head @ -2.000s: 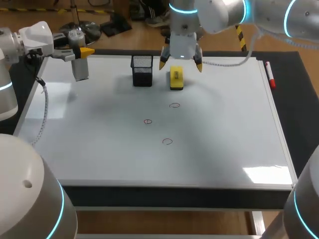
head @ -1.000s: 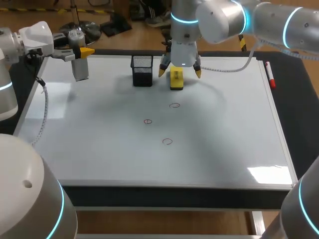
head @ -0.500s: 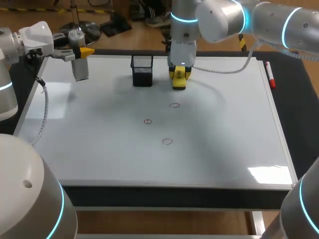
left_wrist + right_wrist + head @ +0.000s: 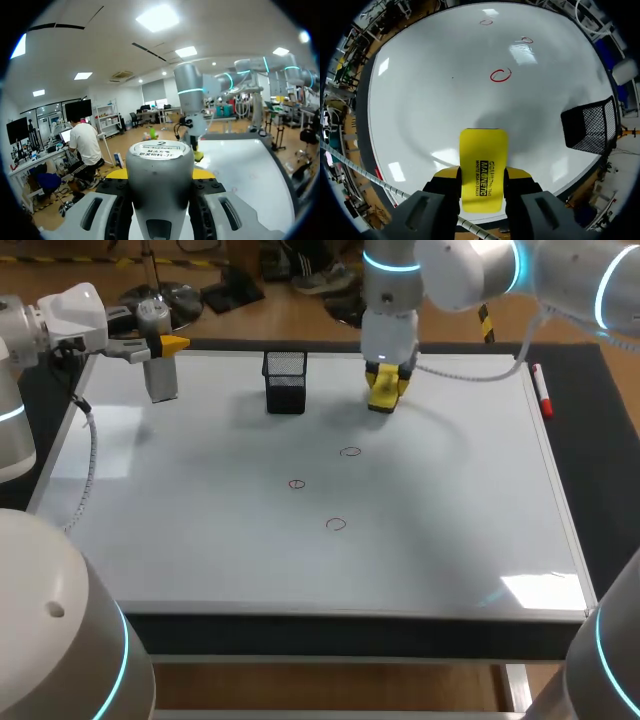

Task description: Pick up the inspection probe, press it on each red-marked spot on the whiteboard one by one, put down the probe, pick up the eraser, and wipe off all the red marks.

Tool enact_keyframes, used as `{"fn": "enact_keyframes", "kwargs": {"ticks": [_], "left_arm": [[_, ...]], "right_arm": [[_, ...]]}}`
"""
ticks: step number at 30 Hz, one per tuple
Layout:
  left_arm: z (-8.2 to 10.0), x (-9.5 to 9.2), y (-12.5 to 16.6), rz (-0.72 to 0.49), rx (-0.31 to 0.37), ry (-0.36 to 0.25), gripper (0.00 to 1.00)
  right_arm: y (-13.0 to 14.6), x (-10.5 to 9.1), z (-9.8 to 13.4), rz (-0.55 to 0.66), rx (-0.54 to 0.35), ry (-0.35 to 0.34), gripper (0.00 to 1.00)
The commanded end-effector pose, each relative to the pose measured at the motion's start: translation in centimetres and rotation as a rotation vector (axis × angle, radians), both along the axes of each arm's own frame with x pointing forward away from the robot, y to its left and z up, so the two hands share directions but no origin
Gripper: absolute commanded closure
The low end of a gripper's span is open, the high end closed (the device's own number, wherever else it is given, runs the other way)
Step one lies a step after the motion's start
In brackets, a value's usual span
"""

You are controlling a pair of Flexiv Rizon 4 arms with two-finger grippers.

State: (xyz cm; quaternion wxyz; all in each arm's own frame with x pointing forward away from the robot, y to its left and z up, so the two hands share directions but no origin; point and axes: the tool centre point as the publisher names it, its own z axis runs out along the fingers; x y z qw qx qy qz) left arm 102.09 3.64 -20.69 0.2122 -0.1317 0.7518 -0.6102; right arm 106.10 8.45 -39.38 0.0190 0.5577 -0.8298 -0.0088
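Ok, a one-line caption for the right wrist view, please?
Right gripper shut on the yellow eraser over the whiteboard, three red circles ahead.

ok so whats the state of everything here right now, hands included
yellow rectangular whiteboard eraser: clamped in the right hand, apparently lifted off the whiteboard
grey cylindrical inspection probe: clamped in the left hand, hanging vertical
three red circle marks: unwiped
black mesh pen holder: upright, looks empty
red marker pen: lying flat beside the whiteboard's right edge
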Motion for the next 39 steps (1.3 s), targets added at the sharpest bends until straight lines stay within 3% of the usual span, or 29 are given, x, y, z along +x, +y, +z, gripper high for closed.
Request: {"fn": "enact_keyframes", "kwargs": {"ticks": [1,10,24,39], "left_arm": [[0.0,0.0,0.0,0.001,-0.001,-0.003,1.0],[0.0,0.0,0.0,0.001,-0.001,-0.003,1.0],[0.0,0.0,0.0,0.001,-0.001,-0.003,1.0],[0.0,0.0,0.0,0.001,-0.001,-0.003,1.0]], "right_arm": [[-2.7,-1.9,2.1,-0.067,0.0,-0.028,1.0],[-7.4,-4.1,3.4,-0.196,-0.027,-0.055,1.0],[-14.0,-8.7,3.7,-0.39,-0.047,-0.038,1.0],[-17.3,-13.1,2.3,-0.497,-0.038,-0.033,1.0]]}}
